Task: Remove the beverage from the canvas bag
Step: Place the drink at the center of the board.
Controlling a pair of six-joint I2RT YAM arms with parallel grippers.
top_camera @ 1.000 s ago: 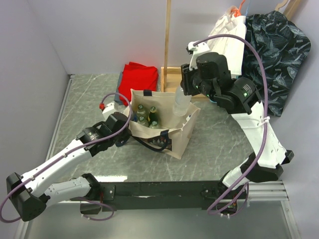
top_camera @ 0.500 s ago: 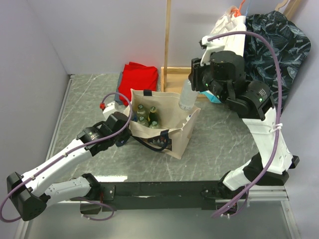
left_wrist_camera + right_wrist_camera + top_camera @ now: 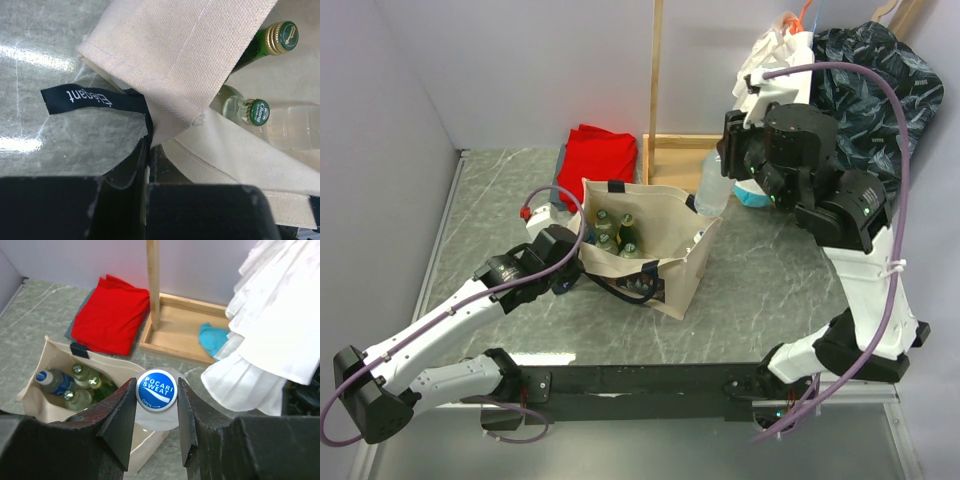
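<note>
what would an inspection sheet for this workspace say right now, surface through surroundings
surface: grey marbled table, no spills seen
job's things: canvas bag upright and open, green bottles inside; clear bottle with a blue cap held up outside the bag, by its far right corner
clutter: red cloth folded behind the bag; teal item in the wooden tray
grippers: left gripper shut on the canvas bag's corner at the navy strap; right gripper shut on the bottle near its cap
cables: left-arm cable and right-arm cable, both purple, loop free
surroundings: white garment and dark patterned garment hanging at right rear; pale walls
</note>
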